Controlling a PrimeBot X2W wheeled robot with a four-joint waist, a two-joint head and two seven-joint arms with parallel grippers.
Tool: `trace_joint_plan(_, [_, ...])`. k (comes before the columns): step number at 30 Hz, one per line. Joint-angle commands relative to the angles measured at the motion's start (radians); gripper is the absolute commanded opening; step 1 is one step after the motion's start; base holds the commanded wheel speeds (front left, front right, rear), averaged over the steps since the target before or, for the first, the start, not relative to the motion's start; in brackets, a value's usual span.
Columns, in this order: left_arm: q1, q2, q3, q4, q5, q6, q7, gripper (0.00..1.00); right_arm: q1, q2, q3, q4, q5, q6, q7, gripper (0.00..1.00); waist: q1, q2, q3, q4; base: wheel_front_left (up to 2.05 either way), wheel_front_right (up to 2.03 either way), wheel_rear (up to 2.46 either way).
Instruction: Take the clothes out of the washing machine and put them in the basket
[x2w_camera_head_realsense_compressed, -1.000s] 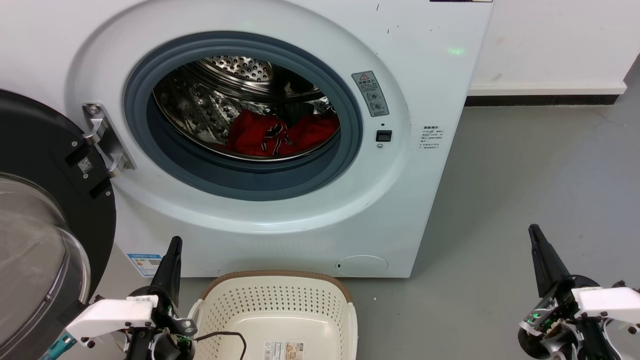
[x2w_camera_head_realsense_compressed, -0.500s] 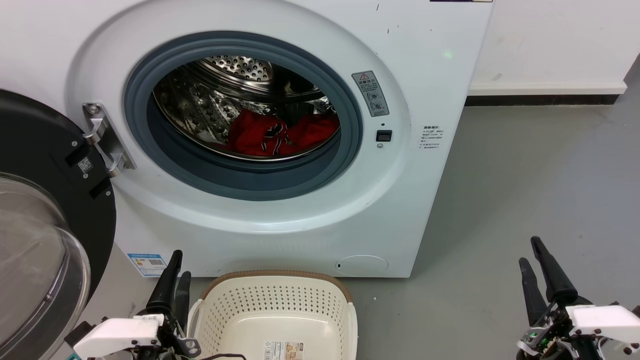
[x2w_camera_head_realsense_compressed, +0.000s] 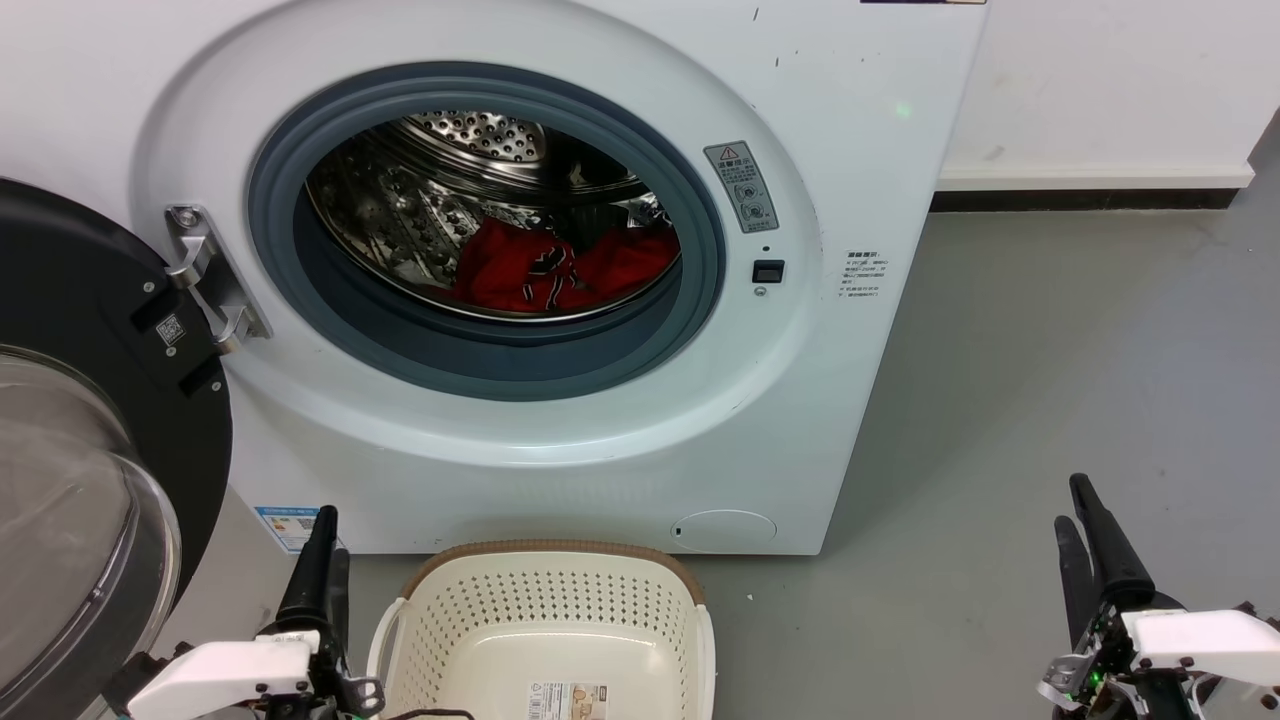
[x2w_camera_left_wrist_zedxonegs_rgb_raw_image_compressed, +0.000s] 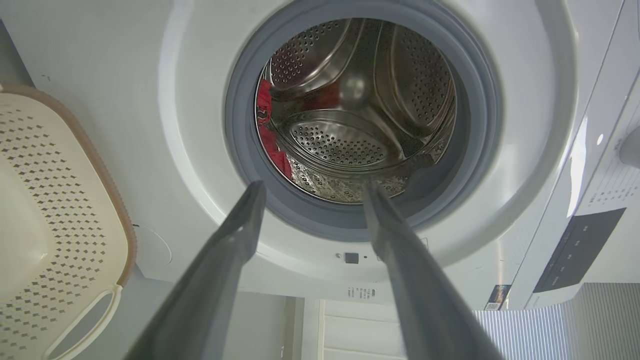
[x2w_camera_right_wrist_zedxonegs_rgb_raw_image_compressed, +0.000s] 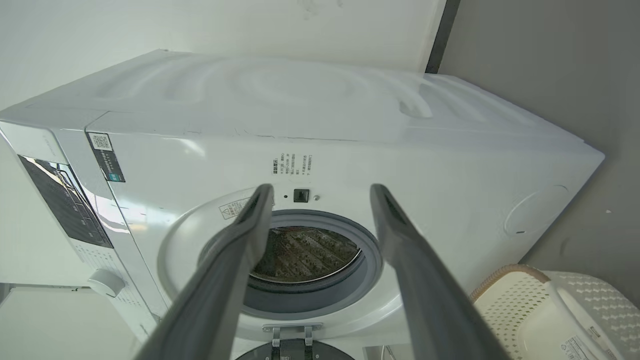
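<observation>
Hanging open beside basket (x2w_camera_head_realsense_compressed: 548, 603): door (x2w_camera_head_realsense_compressed: 85, 300)

Grey floor (x2w_camera_head_realsense_compressed: 1060, 360) meets a white wall (x2w_camera_head_realsense_compressed: 1100, 80) — black strip (x2w_camera_head_realsense_compressed: 1080, 200) along its base.

White front-loading washing machine (x2w_camera_head_realsense_compressed: 600, 440), upright, with black-rimmed round glass door (x2w_camera_head_realsense_compressed: 70, 300) swung wide open at the left of the head view. Grey rubber ring (x2w_camera_head_realsense_compressed: 480, 375) framing a shiny perforated steel drum (x2w_camera_head_realsense_compressed: 450, 170). Bright red clothes (x2w_camera_head_realsense_compressed: 520, 270) with white and black trim, crumpled low in the drum. Cream-white perforated basket (x2w_camera_head_realsense_compressed: 560, 548), brown-rimmed, upright and empty, just before the machine's foot, below the porthole.
</observation>
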Motion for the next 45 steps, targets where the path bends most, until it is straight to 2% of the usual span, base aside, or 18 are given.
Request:
trace_joint_plan(1, [-0.009,0.002,0.009,-0.014,0.029,-0.001,-0.015,1.00,-0.016,-0.001,-0.002,-0.011,-0.032,0.000,-0.014,1.00,0.0000,0.0000,0.000,0.000,0.00,0.00,0.00])
trace_joint_plan(8, [-0.007,0.002,0.071,-0.028,0.119,0.000,-0.044,1.00,-0.020,-0.001,-0.012,-0.023,-0.134,0.000,-0.043,1.00,0.0000,0.0000,0.001,-0.002,0.00,0.00,0.00])
trace_joint_plan(14, [-0.013,0.003,0.113,-0.045,0.224,0.025,-0.068,1.00,-0.022,-0.001,-0.023,-0.063,-0.280,0.000,-0.067,1.00,0.0000,0.0000,0.004,-0.005,0.00,0.00,0.00])
trace_joint_plan(20, [-0.006,0.003,0.112,-0.130,0.351,0.059,-0.090,1.00,-0.028,-0.001,-0.023,-0.121,-0.445,0.000,-0.089,1.00,0.0000,0.0000,0.008,-0.008,0.00,0.00,0.00])
trace_joint_plan(21, [-0.006,0.003,0.112,-0.130,0.351,0.059,-0.090,1.00,-0.028,-0.001,-0.023,-0.121,-0.445,0.000,-0.089,1.00,0.0000,0.0000,0.008,-0.008,0.00,0.00,0.00])
trace_joint_plan(30, [0.021,0.003,0.038,-0.262,0.557,0.105,-0.121,1.00,-0.025,-0.001,0.024,-0.205,-0.710,0.000,-0.120,1.00,0.0000,0.0000,0.014,-0.010,0.00,0.00,0.00])
trace_joint_plan(36, [0.040,0.003,-0.029,-0.312,0.687,0.117,-0.140,1.00,-0.015,-0.001,0.063,-0.259,-0.854,0.000,-0.140,1.00,0.0000,0.0000,0.015,-0.012,0.00,0.00,0.00])
trace_joint_plan(45, [0.046,0.003,-0.113,-0.372,0.900,0.170,-0.167,1.00,0.006,-0.001,0.088,-0.274,-1.055,0.000,-0.166,1.00,0.0000,0.0000,0.018,-0.015,0.00,0.00,0.00])
